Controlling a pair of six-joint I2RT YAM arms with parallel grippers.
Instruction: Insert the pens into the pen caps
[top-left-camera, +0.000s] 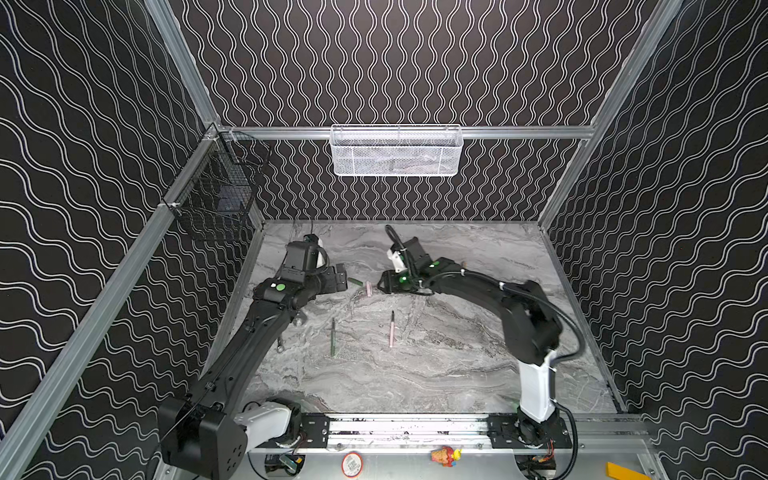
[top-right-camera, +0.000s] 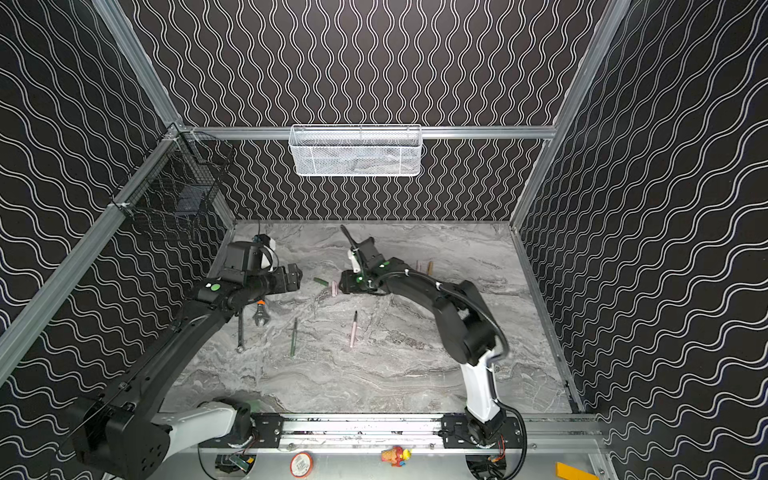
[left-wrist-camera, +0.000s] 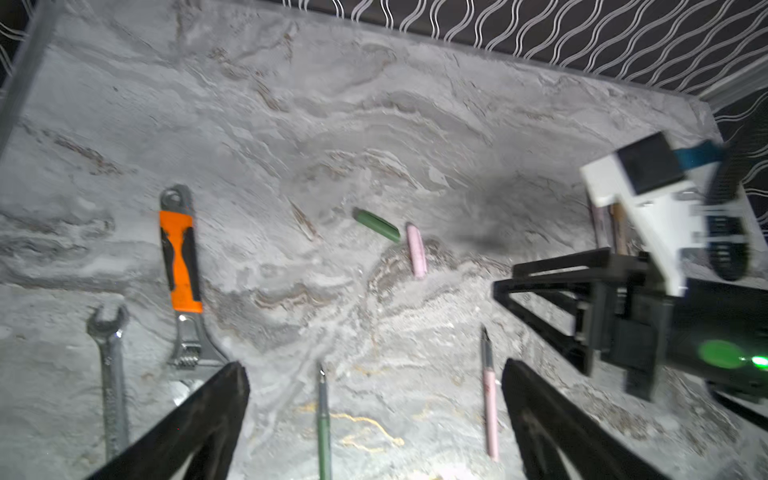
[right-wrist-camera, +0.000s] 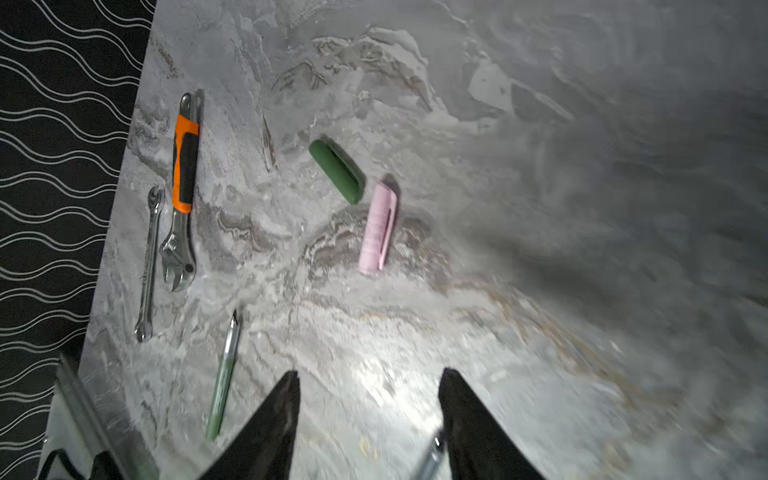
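Left end effector (left-wrist-camera: 374, 365), right end effector (right-wrist-camera: 372, 374): I logged the first open, the second part open. Green pen (left-wrist-camera: 323, 419), pink pen (left-wrist-camera: 489, 407) uncapped; green cap (left-wrist-camera: 376, 224), pink cap (left-wrist-camera: 415, 249) loose.

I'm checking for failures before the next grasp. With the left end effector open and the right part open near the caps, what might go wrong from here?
The green cap and pink cap lie almost end to end, so closing on one may nudge the other away. The left end effector and right end effector face each other near those caps; reaching together risks a collision. The green pen and pink pen lie flat, so a grasp might roll them.
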